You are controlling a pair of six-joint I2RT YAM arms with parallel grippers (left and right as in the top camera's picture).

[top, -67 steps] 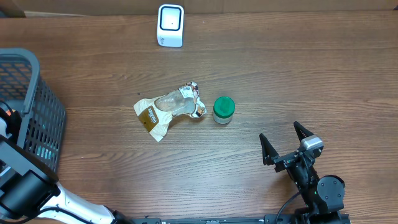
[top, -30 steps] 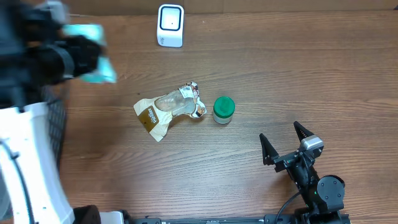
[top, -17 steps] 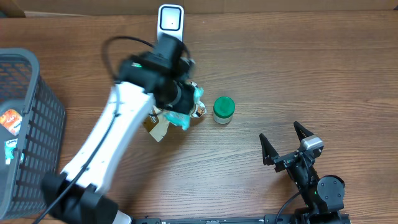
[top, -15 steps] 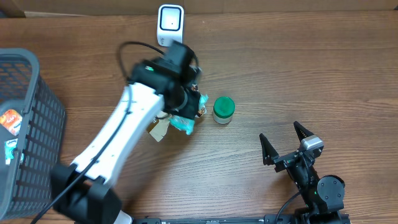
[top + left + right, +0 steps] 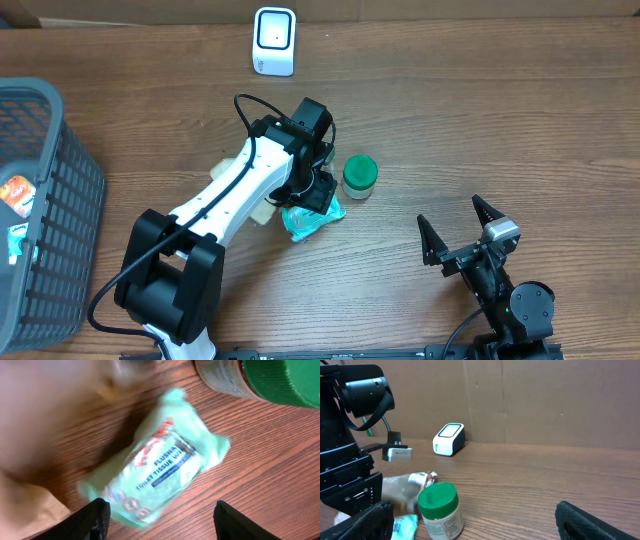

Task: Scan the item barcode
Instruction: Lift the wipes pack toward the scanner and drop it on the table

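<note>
Surface: wood-grain table [image 5: 520,110], dark brown, the grain running left to right, with a dull finish and no cloth or mat on it.
Room: a plain brown board wall [image 5: 545,400] stands behind the table's far edge, with upright seams in it.
Scanner: the white barcode scanner [image 5: 274,40] sits upright at the far edge near the middle, well apart from everything else.
Item: the teal wipes pack [image 5: 160,472] lies flat on the wood near the middle of the table. It lies slantwise with the label up, printed flushable toilet tissue wipes. No barcode shows.
Left gripper: the left gripper [image 5: 160,506] hangs over the pack's near end with its fingers [image 5: 95,520] spread apart. Nothing is clamped, and the pack rests on the table by itself.
Left arm: the white-shelled left arm [image 5: 240,190] slants in from the near left to the centre.
Jar: the green-lidded jar [image 5: 359,177] stands upright just right of the pack, with a strip of wood between them.
Pouch: a crumpled tan pouch [image 5: 20,510] lies just left of the pack, mostly hidden under the arm from above.
Basket: a dark mesh basket [image 5: 40,160] sits at the left edge. There are packets inside, too small to read.
Right gripper: the right gripper [image 5: 450,215] is held well above the table at the near right, fingers spread wide with nothing between them, well apart from the items.
Focus: the left wrist view is smeared toward its upper left.
</note>
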